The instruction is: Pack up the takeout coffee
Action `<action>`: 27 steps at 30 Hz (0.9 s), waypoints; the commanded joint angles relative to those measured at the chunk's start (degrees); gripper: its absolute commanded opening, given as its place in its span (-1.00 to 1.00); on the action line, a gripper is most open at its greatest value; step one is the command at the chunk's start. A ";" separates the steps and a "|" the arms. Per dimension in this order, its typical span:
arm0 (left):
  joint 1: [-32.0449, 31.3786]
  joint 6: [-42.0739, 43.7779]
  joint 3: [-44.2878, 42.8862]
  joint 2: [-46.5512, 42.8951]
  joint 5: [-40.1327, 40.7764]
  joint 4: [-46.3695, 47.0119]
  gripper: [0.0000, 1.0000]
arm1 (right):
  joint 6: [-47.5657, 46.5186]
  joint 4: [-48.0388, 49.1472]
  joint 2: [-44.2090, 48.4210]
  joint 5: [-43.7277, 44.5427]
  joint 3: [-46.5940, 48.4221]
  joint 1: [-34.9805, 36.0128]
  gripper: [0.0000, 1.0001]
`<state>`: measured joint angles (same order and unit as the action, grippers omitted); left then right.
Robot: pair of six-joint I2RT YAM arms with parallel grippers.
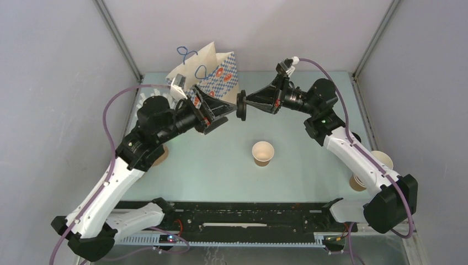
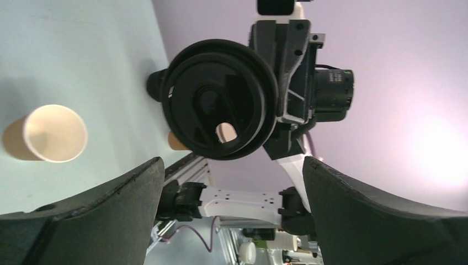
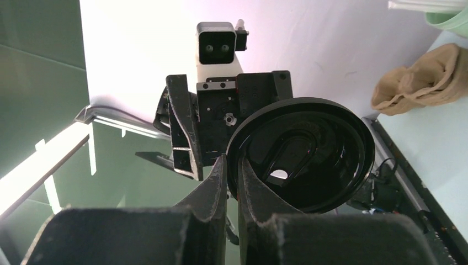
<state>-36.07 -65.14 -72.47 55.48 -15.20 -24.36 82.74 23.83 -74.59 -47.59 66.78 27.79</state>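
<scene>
1. Paper cup (image 1: 263, 153) stands upright on the table (image 1: 209, 171), mid-front, no lid on it, apart from both arms.
2. Right gripper (image 1: 246, 105) is clamped on the rim of the black lid (image 1: 241, 106), holding it on edge in the air above the table.
3. Left gripper (image 1: 223, 114) is spread wide, holding nothing, facing the lid just beside it.
4. Checkered bag (image 1: 221, 72) stands at the back, behind the left gripper.
</scene>
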 commanded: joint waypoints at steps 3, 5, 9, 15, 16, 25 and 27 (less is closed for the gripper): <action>-2.88 -5.57 1.85 -0.12 1.78 8.99 0.99 | 3.04 3.94 2.43 -1.80 0.63 1.54 -0.74; -3.32 -5.98 2.56 -0.66 2.88 8.46 0.99 | 3.04 3.45 3.09 -1.88 0.63 1.57 -0.74; -3.60 -7.89 4.75 -1.36 3.33 9.96 1.00 | 3.21 3.16 3.91 -2.11 0.63 1.82 -0.75; -3.87 -9.19 5.42 -1.24 2.48 14.03 1.00 | 4.25 3.92 4.22 -2.80 0.63 2.73 -0.75; -3.91 -9.32 5.41 -1.25 2.35 14.48 1.00 | 4.06 3.73 4.41 -2.85 0.63 2.92 -0.75; -5.33 -10.40 6.43 -2.24 3.56 14.66 0.94 | 2.50 1.77 5.63 -2.49 0.63 4.59 -0.75; -5.74 -10.40 6.48 -2.31 3.82 14.62 0.99 | 2.65 1.87 5.76 -2.34 0.63 4.76 -0.75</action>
<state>-40.99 -74.59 -67.20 54.72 -12.53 -12.23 85.82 24.71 -70.94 -49.67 66.78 31.66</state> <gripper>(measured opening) 0.985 0.134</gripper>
